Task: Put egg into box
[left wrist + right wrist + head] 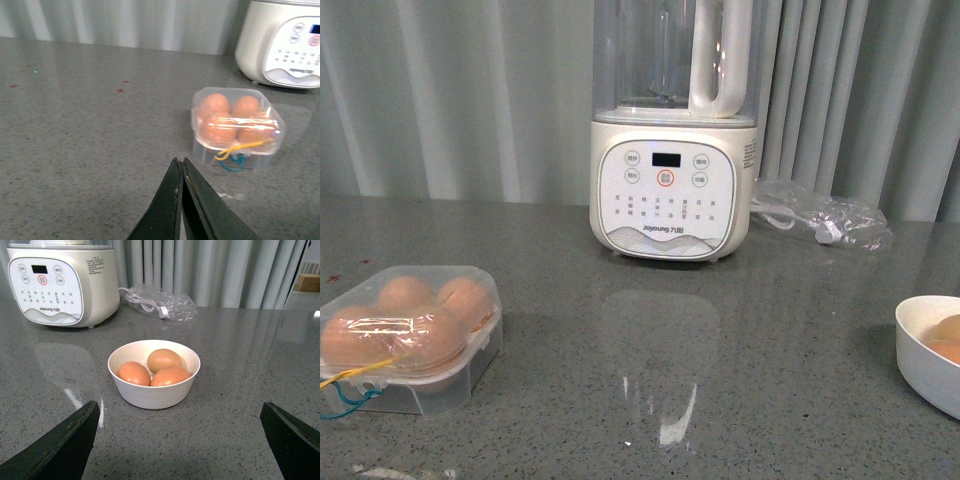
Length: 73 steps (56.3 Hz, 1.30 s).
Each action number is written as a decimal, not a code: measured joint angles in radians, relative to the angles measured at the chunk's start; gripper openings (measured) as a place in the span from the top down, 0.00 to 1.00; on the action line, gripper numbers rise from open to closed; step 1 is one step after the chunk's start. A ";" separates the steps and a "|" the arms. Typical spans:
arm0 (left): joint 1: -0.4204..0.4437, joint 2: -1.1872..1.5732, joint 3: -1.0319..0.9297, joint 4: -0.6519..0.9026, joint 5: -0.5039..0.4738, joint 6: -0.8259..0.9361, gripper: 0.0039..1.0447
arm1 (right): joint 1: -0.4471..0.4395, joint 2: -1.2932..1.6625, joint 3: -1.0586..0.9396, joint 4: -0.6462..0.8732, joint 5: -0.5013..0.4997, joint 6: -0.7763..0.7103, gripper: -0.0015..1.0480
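Note:
The clear plastic box (415,340) stands at the table's front left with its lid down over several brown eggs; a yellow and blue cord (350,385) hangs at its front. In the left wrist view the box (236,127) lies ahead of my left gripper (181,162), which is shut on nothing. Three brown eggs lie in a round white bowl (154,390); one egg (164,360) is at the back. My right gripper (180,412) is open wide, short of the bowl, nothing between its fingers. Neither arm shows in the front view.
A white Joyoung blender (670,150) stands at the table's middle back. A clear plastic bag with a white cable (820,215) lies to its right. The bowl (920,350) is cut off at the front view's right edge. A grey curtain hangs behind.

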 joint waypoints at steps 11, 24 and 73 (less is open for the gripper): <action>-0.019 -0.064 -0.025 -0.038 -0.002 0.000 0.97 | 0.000 0.000 0.000 0.000 -0.001 0.000 0.07; -0.019 -0.239 -0.040 -0.174 -0.001 0.000 0.97 | 0.000 0.000 0.000 0.000 -0.001 0.000 0.07; -0.019 -0.240 -0.040 -0.174 -0.002 0.000 0.20 | 0.000 0.000 0.000 0.000 0.000 0.000 0.07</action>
